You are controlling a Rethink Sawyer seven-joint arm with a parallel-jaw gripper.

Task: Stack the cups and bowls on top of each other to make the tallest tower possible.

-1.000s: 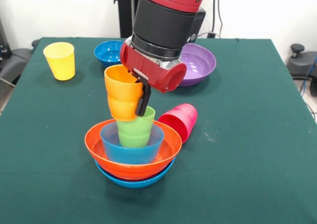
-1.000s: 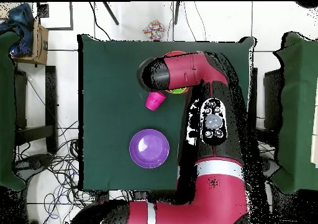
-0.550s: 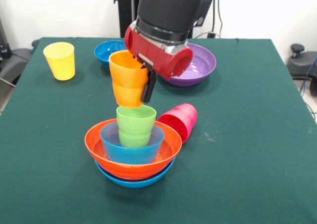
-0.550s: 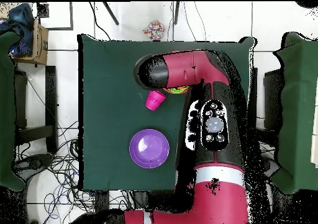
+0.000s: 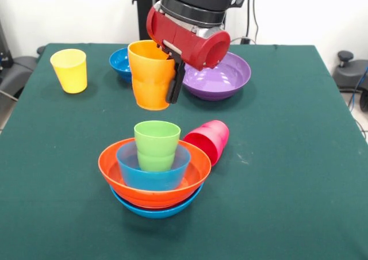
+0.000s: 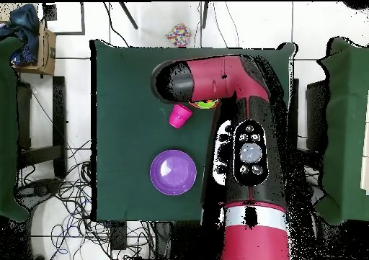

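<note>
- The gripper (image 5: 171,76) grasps the orange cup (image 5: 150,76) by its right wall: one black finger (image 5: 175,83) lies down the outside, and the other goes in over the rim.
- The orange cup hangs in the air, upright with a slight tilt, mouth up, clear of everything below.
- The arm (image 5: 192,18) comes down from the top, red wrist under a black cylinder.
- Straight below the held cup stands the tower (image 5: 154,176), with open space between the two.
- The tower's top is the green cup (image 5: 156,144), upright, mouth up.
- The green cup sits in a small light-blue bowl (image 5: 129,174).
- That bowl sits in the large orange bowl (image 5: 198,176).
- Under it a light-blue rim (image 5: 155,212) of the bottom bowl shows against the table (image 5: 287,156).
- Just right of the tower the pink cup (image 5: 208,139) lies on its side, mouth toward the near left, close to the orange bowl's rim; I cannot tell if they touch.
- Far right of the held cup stands the purple bowl (image 5: 227,73), partly behind the wrist.
- At the far side, left of the held cup, a dark-blue bowl (image 5: 121,60) peeks out.
- The yellow cup (image 5: 69,70) stands upright at the far left, well apart from the rest.
- From overhead the arm (image 6: 249,149) covers the tower; the pink cup (image 6: 179,116) and purple bowl (image 6: 173,172) show beside it.
</note>
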